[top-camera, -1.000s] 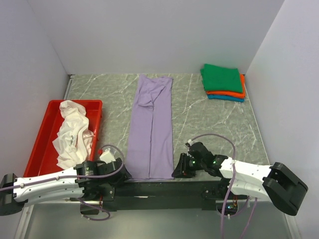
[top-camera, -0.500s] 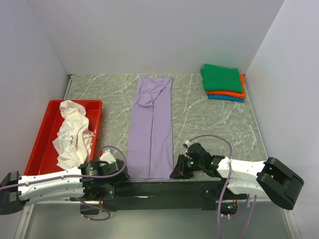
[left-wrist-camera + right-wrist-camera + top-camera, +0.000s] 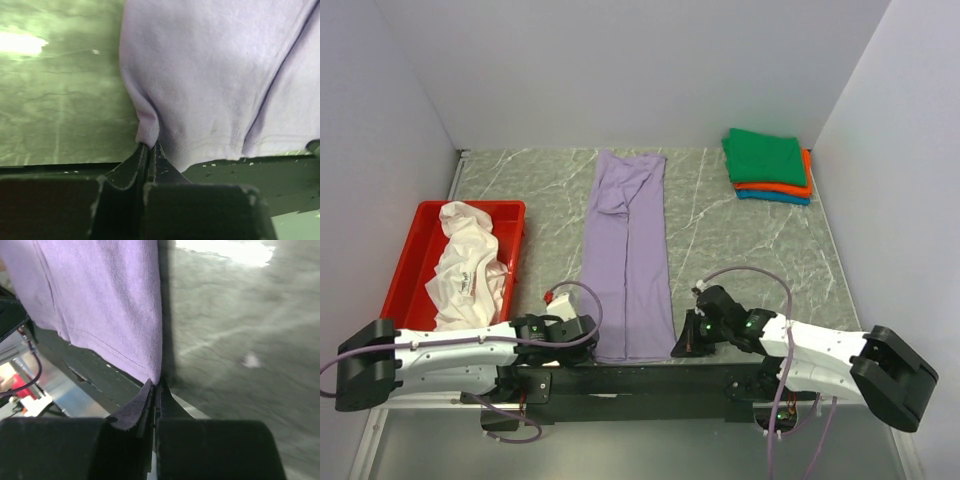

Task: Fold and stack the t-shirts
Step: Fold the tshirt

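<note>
A lavender purple t-shirt point(image 3: 625, 255) lies as a long narrow strip down the middle of the table, its hem at the near edge. My left gripper point(image 3: 590, 340) is shut on the hem's near-left corner; the left wrist view shows the cloth point(image 3: 210, 85) pinched between the jaws point(image 3: 149, 146). My right gripper point(image 3: 680, 345) is shut on the near-right corner, where the purple edge point(image 3: 115, 305) runs into the closed jaws point(image 3: 156, 384). A crumpled white t-shirt point(image 3: 470, 265) lies in the red tray. Green point(image 3: 765, 155), orange point(image 3: 800, 185) and teal point(image 3: 775, 197) shirts are folded in a stack at the far right.
The shallow red tray point(image 3: 410, 255) stands at the left by the wall. White walls close in the marbled table point(image 3: 740, 250) on three sides. A black bar point(image 3: 620, 375) carrying the arm bases runs along the near edge.
Both grippers have moved in to the lavender shirt's near corners and closed on them. The left arm has swung right toward the hem. The hem is slightly bunched.
</note>
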